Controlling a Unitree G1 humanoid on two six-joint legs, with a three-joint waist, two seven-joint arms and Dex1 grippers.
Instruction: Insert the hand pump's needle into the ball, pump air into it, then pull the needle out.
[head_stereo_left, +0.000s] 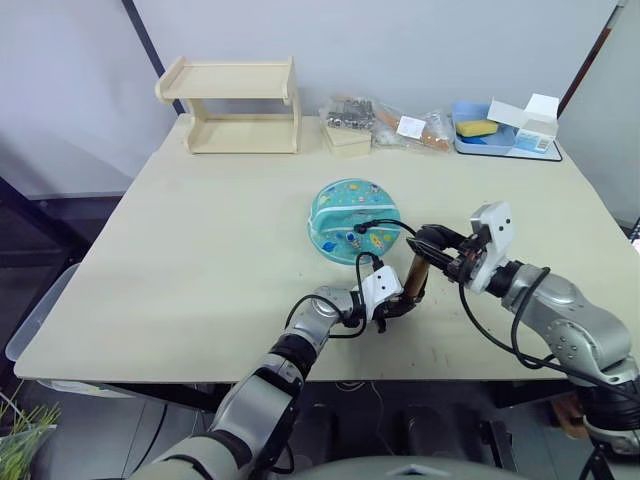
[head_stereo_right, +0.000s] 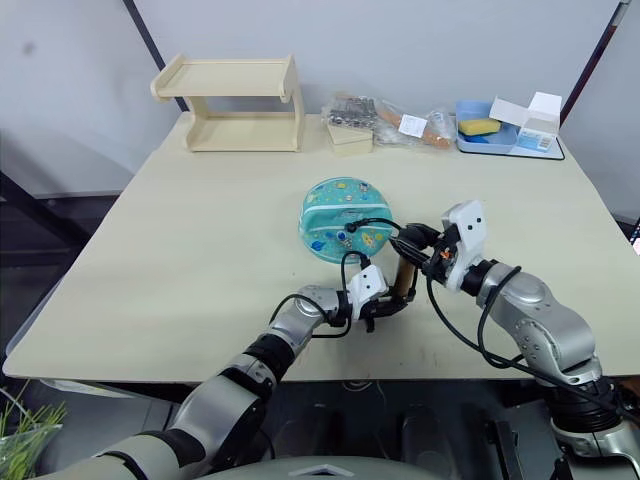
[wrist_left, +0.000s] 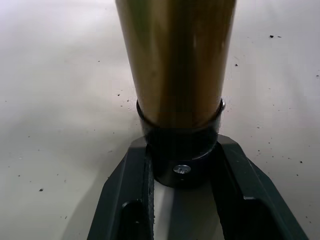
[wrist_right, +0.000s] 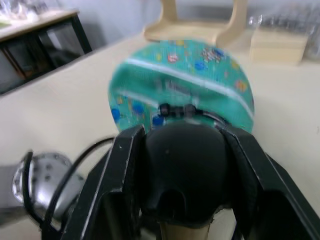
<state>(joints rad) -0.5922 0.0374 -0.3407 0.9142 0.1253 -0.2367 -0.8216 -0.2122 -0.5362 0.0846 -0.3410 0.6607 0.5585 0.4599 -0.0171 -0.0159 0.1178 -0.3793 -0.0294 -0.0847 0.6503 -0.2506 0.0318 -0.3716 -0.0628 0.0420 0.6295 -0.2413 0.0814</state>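
Though gripped — gold-barrelled hand pump (head_stereo_left: 414, 279)

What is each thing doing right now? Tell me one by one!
ball: flattened dome, lying on the table, hose end on top
hand pump: tilted, held at both ends
left end effector: shut on the pump's bottom cap
right end effector: shut on the pump's handle
small box: flap open

Hand pump (wrist_left: 177, 60) glossy gold metal w/ black plastic cap; ball (head_stereo_left: 352, 218) smooth teal rubber; table (head_stereo_left: 180, 250) matt, speckled.
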